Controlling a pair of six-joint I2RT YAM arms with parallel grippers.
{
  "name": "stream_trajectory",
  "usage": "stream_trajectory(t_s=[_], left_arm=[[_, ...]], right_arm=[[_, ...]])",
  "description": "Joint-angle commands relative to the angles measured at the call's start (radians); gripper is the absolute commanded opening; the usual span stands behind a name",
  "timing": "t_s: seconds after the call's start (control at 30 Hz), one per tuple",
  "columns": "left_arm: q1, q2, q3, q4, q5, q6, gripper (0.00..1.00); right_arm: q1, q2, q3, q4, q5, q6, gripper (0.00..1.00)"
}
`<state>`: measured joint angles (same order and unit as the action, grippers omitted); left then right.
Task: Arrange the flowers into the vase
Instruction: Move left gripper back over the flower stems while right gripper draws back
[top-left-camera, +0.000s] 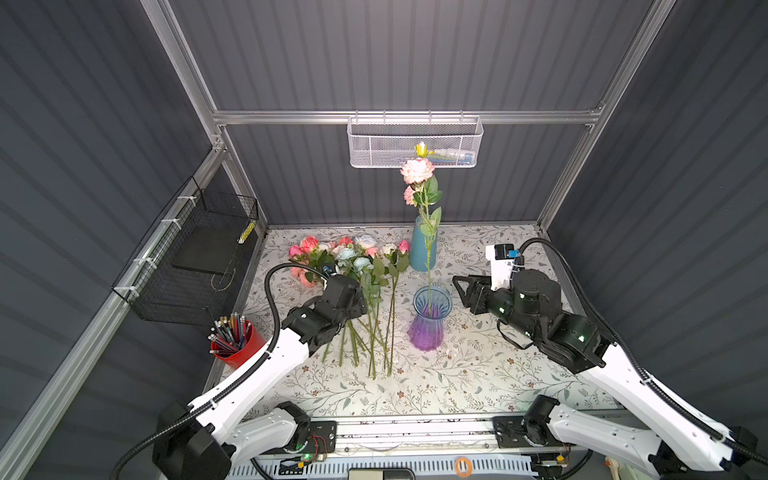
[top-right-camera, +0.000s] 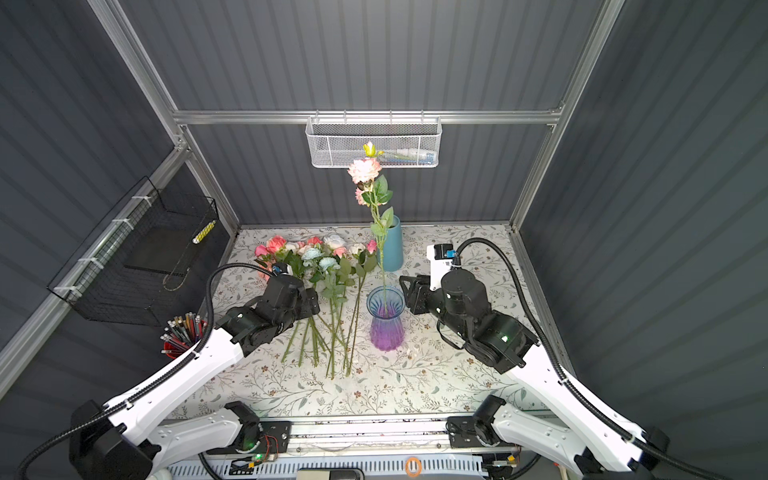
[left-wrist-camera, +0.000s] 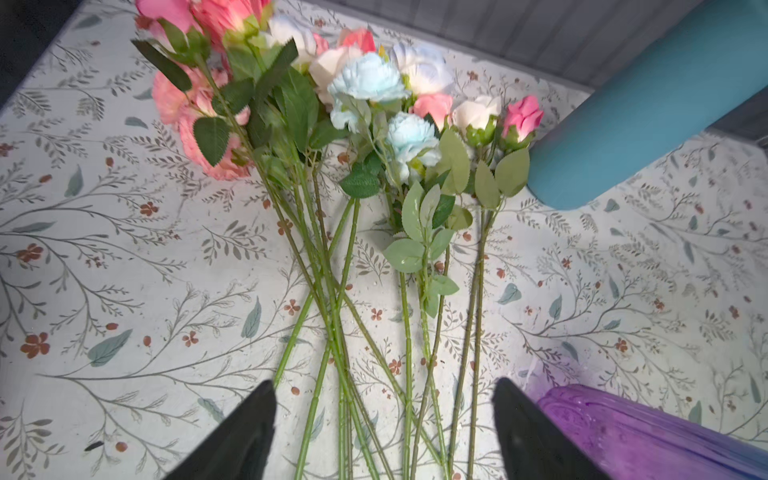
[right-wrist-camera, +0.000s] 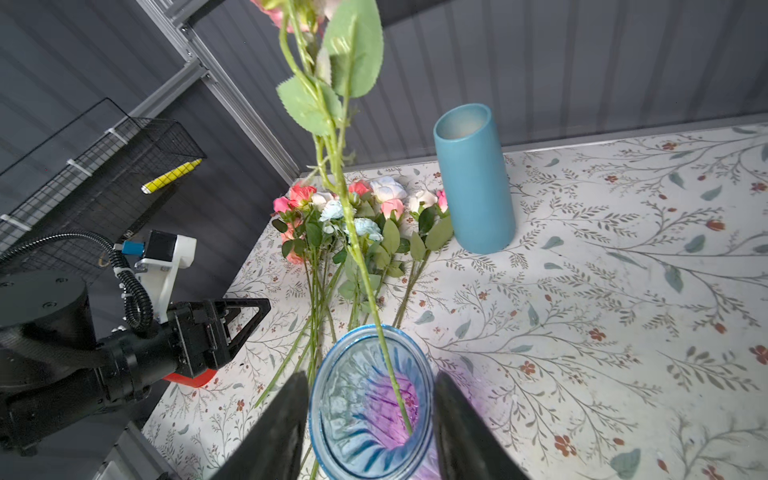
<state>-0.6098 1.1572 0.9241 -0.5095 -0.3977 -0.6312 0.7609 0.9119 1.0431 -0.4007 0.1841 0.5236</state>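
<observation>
While one tall pink ruffled flower (top-left-camera: 417, 170) stands in the ribbed blue-to-purple glass vase (top-left-camera: 430, 320) at mid-table, the other pink, coral, white and pale blue long-stemmed flowers (top-left-camera: 360, 263) lie bunched on the floral-print tabletop (top-left-camera: 498, 374) just left of it. The right gripper (right-wrist-camera: 372, 375) sits just right of the vase, jaws apart and empty, and the left gripper (left-wrist-camera: 384, 383) hangs over the bunch's stems, jaws apart on nothing. Picking the next flower seems the step in hand, calling for a descent onto one stem, clear of its crossed neighbours.
</observation>
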Motion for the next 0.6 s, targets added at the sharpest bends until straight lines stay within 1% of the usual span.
stream_trajectory(t_s=[0.0, 0.07, 0.17, 0.23, 0.3, 0.37, 0.43, 0.47, 0.53, 0.57], left_arm=[[0.053, 0.103, 0.053, -0.011, 0.123, 0.022, 0.64], [0.091, 0.184, 0.083, -0.010, 0.177, 0.035, 0.51], [0.107, 0.309, 0.140, -0.003, 0.261, 0.089, 0.45], [0.105, 0.404, 0.199, -0.043, 0.308, 0.124, 0.41], [0.105, 0.472, 0.242, -0.090, 0.271, 0.133, 0.40], [0.105, 0.501, 0.252, -0.096, 0.226, 0.147, 0.43], [0.106, 0.516, 0.271, -0.102, 0.219, 0.160, 0.43], [0.104, 0.522, 0.278, -0.098, 0.242, 0.168, 0.44], [0.097, 0.541, 0.301, -0.092, 0.306, 0.186, 0.43], [0.075, 0.555, 0.322, -0.098, 0.316, 0.199, 0.43]], right_arm=[[0.002, -0.001, -0.017, -0.037, 0.047, 0.000, 0.53], [0.002, -0.007, -0.027, -0.046, 0.066, 0.005, 0.54], [-0.002, -0.021, -0.050, -0.070, 0.069, 0.010, 0.55], [-0.006, -0.035, -0.064, -0.082, 0.069, 0.015, 0.55], [-0.011, -0.053, -0.082, -0.089, 0.076, 0.021, 0.55], [-0.019, -0.074, -0.108, -0.089, 0.080, 0.025, 0.56], [-0.029, -0.090, -0.121, -0.091, 0.083, 0.028, 0.56], [-0.035, -0.095, -0.125, -0.095, 0.082, 0.028, 0.56], [-0.051, -0.103, -0.131, -0.105, 0.076, 0.028, 0.56], [-0.062, -0.104, -0.130, -0.107, 0.070, 0.024, 0.56]])
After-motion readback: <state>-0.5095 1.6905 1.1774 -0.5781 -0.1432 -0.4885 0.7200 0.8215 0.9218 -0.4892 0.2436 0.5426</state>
